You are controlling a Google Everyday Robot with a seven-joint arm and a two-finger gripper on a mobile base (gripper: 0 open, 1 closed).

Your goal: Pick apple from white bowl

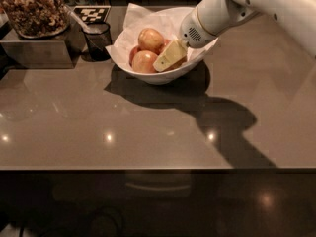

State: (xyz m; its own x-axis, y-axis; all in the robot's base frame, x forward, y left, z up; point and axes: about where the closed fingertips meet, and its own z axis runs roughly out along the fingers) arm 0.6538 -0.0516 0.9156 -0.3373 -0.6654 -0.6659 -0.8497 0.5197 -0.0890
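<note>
The white bowl (123,58), lined with crumpled white paper, stands at the back middle of the counter. Two paler yellow-orange apples show in it, one at the back (150,38) and one in front (144,62). A redder apple (165,45) shows only as a sliver behind my gripper. A small deep-red apple (133,54) peeks out at the left. My gripper (170,56), pale yellow, reaches down from the right into the bowl, right of the two pale apples and against them. It hides what lies under it.
A small dark cup (97,39) with a utensil stands just left of the bowl. A metal box (34,53) topped with a clear jar of nuts sits at the far left. A checkered marker (92,13) lies behind the cup. My white arm (256,4) crosses the upper right.
</note>
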